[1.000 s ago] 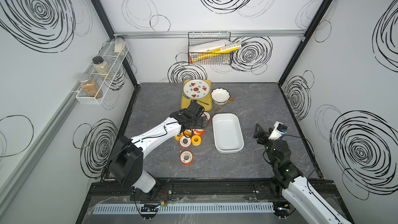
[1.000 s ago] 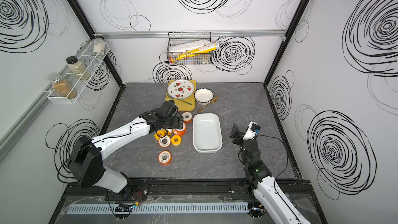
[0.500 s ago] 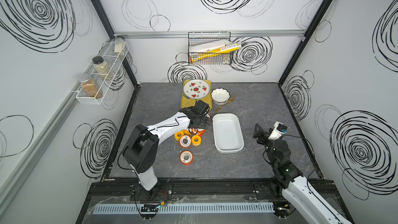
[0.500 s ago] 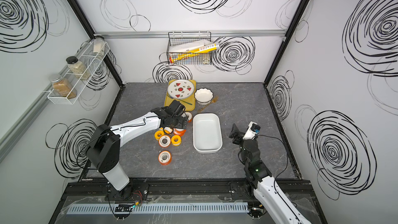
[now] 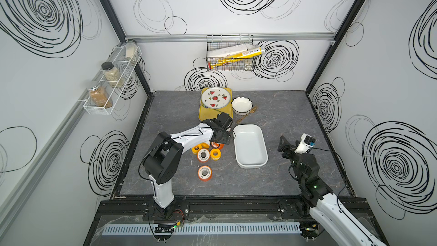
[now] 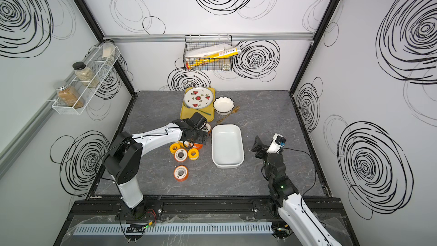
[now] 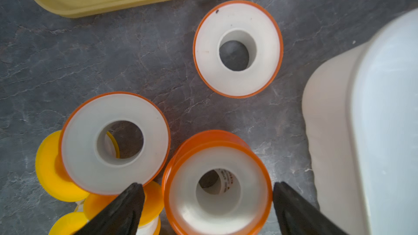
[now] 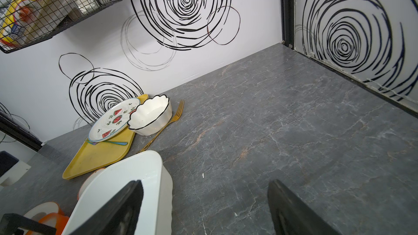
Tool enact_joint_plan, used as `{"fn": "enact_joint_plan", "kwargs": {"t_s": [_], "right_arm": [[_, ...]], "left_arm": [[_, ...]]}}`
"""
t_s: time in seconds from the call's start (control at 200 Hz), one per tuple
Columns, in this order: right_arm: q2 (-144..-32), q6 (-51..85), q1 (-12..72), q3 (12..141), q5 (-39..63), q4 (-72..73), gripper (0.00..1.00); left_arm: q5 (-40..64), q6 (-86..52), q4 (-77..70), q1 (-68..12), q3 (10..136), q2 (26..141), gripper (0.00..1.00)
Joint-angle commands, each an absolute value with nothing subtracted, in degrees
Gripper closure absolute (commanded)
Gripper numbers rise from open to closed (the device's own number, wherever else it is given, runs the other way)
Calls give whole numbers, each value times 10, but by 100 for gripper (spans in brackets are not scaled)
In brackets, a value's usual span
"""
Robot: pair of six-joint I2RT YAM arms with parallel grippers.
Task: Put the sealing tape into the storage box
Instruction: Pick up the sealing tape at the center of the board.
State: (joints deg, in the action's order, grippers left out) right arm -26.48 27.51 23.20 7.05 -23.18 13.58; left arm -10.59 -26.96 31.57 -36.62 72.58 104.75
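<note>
The left gripper [image 7: 207, 191] stands spread. Its two black fingers [image 7: 117, 213] straddle one orange-flanged spool of sealing tape [image 7: 217, 154] lying on top of another orange spool. One finger is almost against the spool's rim and the other is a little clear of it, so nothing is pinched. Just outside that clear finger, a third orange spool [image 7: 79, 145] sits on top of yellow spools [image 7: 49, 172]. Ahead of the fingertips a fourth orange spool [image 7: 208, 48] lies alone. The storage box [image 5: 249, 146] lies just beside this gripper, on the side toward the right arm, its inside bare white. The right gripper [image 8: 204, 185] is also spread, holding nothing, near the box's opposite long side.

In both top views the wrist [image 5: 220, 128] hides the straddled spool. A cluster of spools [image 5: 203, 155] and a lone spool [image 5: 204, 172] show behind the gripper, toward the arm's base. In the left wrist view the straddled spool's near edge is cut off, and the yellow spools are partly covered, so their number is unclear.
</note>
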Motion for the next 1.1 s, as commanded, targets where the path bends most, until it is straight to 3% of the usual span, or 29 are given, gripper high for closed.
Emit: {"fn": "enact_joint_plan", "kwargs": {"t_s": [0.0,0.716,1.096], "right_arm": [[-267,276,236,72,-241,134,10],[-260,276,235,71,-243,129,11],[-259,276,235,70,-244,130,11]], "left_arm": [[-118,-267,304,-371,733,1056,7],[-115,-271,297,-373,734,1073,15],[-127,-273,306,-373,741,1068,27]]}}
